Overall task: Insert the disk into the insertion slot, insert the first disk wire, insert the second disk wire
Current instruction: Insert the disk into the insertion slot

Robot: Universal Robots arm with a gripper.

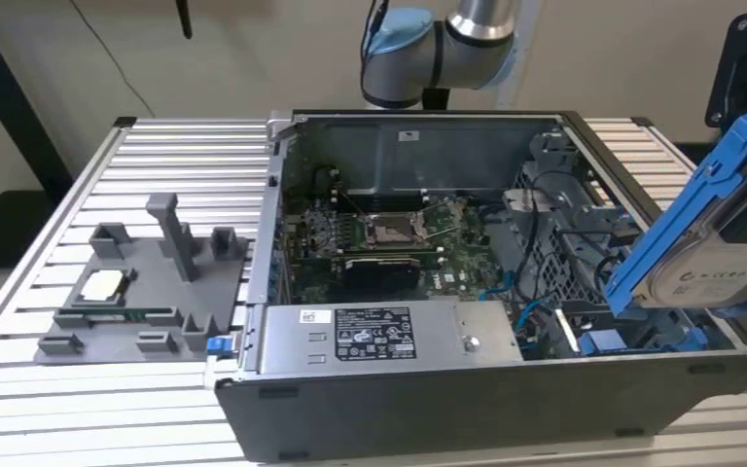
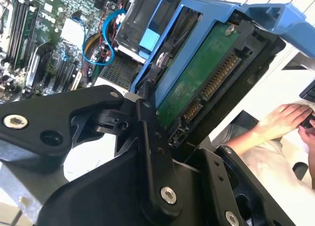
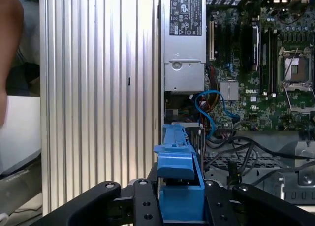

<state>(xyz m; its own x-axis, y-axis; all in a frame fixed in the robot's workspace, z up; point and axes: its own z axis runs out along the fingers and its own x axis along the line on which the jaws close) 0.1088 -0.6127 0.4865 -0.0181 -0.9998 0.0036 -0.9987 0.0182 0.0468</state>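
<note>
My gripper point(image 3: 179, 199) is shut on the disk point(image 1: 718, 229), a silver-grey drive in a bright blue carrier frame. I hold it tilted in the air over the computer case's corner at the exterior view's right. In the second wrist view the disk's green circuit board and connector point(image 2: 197, 83) face the camera, between my black fingers point(image 2: 152, 137). The insertion slot point(image 1: 601, 331), a grey bay with a perforated wall and blue fittings, lies below and to the exterior view's left of the disk. Blue cable loops point(image 3: 211, 108) and black cables lie beside the bay; which are the disk wires I cannot tell.
The open case point(image 1: 478, 409) stands on a slatted metal table point(image 1: 36, 389). Inside it are a grey power-supply box point(image 1: 373, 336) and the motherboard point(image 1: 393, 233). A grey fixture plate point(image 1: 140, 292) lies at the exterior view's left. A person's hands point(image 2: 290, 120) rest beyond the table.
</note>
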